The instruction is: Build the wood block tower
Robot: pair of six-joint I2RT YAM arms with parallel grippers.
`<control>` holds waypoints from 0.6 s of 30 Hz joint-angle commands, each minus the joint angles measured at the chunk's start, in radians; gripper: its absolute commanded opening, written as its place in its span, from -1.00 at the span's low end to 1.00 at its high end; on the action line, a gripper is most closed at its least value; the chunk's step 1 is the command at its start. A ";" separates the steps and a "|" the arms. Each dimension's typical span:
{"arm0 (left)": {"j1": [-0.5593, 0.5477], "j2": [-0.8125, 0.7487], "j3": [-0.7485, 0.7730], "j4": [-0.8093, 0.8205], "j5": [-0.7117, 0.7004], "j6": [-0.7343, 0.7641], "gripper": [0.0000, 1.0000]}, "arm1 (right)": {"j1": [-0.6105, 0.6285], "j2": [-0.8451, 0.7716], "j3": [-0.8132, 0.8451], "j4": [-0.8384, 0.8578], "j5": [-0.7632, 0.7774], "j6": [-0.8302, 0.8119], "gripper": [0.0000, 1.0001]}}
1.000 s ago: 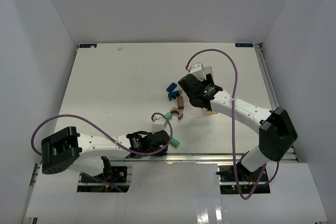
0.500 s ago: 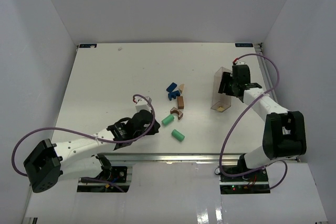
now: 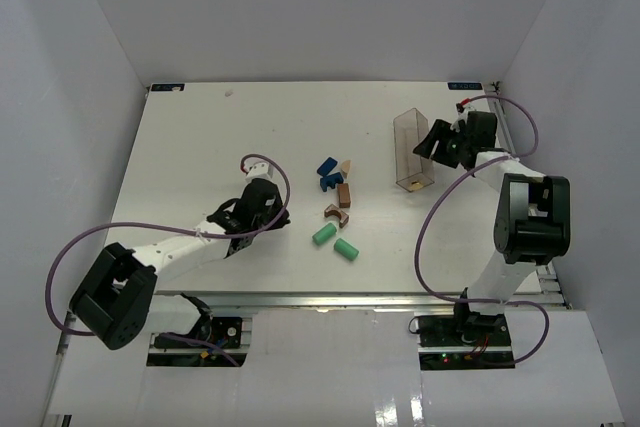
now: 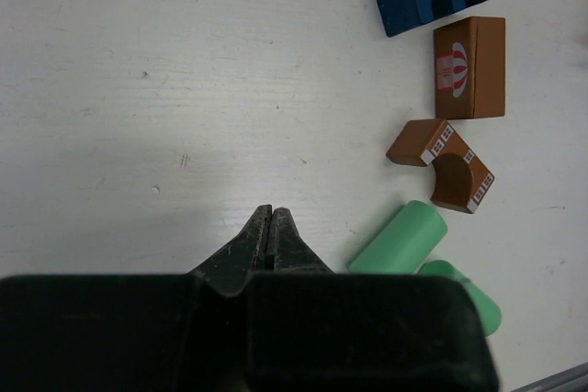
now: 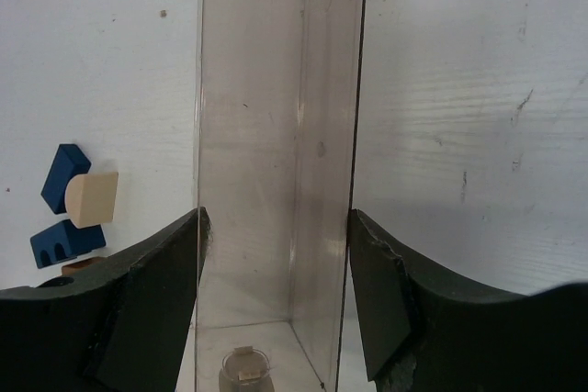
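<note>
The wooden blocks lie loose in the middle of the table: two blue pieces (image 3: 328,173), a tan piece (image 3: 346,166), a brown brick (image 3: 344,194), a brown arch (image 3: 337,214) and two green cylinders (image 3: 322,234) (image 3: 346,249). My left gripper (image 3: 285,215) is shut and empty, just left of the cylinders. In the left wrist view its tips (image 4: 273,211) rest low over bare table, with a green cylinder (image 4: 398,243) and the arch (image 4: 441,164) to the right. My right gripper (image 5: 276,236) is shut on the clear plastic box (image 5: 276,135), one finger on each side wall.
The clear box (image 3: 410,152) stands at the back right, apart from the blocks, with a small object (image 5: 243,369) on its floor. White walls enclose the table on three sides. A metal rail (image 3: 330,297) runs along the near edge.
My right gripper has moved the clear box a little further to the back right. The left arm has swung from the near edge to the left of the blocks.
</note>
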 commanded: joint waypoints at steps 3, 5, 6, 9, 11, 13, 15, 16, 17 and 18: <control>0.023 0.018 0.037 0.047 0.078 0.067 -1.00 | -0.098 0.071 0.114 -0.013 -0.002 -0.011 -0.12; 0.026 0.019 0.047 0.040 0.091 0.077 -1.00 | -0.130 0.097 0.166 -0.030 -0.004 -0.009 -0.11; 0.026 0.018 0.050 0.034 0.088 0.081 -1.00 | -0.146 0.107 0.186 -0.036 -0.008 -0.006 -0.10; 0.026 -0.010 0.030 0.043 0.079 0.085 -1.00 | -0.185 0.149 0.232 -0.050 -0.020 -0.003 0.04; 0.026 -0.021 0.017 0.047 0.086 0.087 -1.00 | -0.194 0.170 0.258 -0.062 -0.039 -0.007 0.07; 0.026 -0.032 0.007 0.047 0.098 0.091 -1.00 | -0.195 0.193 0.285 -0.077 -0.055 -0.005 0.17; 0.026 -0.041 0.003 0.047 0.100 0.096 -1.00 | -0.195 0.186 0.294 -0.083 -0.009 -0.003 0.32; 0.026 -0.045 0.000 0.061 0.096 0.097 -1.00 | -0.197 0.179 0.302 -0.095 0.025 -0.006 0.41; 0.026 -0.047 -0.004 0.085 0.092 0.097 -1.00 | -0.199 0.173 0.309 -0.107 0.045 -0.010 0.46; 0.026 -0.047 -0.008 0.092 0.092 0.099 -1.00 | -0.200 0.167 0.310 -0.115 0.047 -0.012 0.53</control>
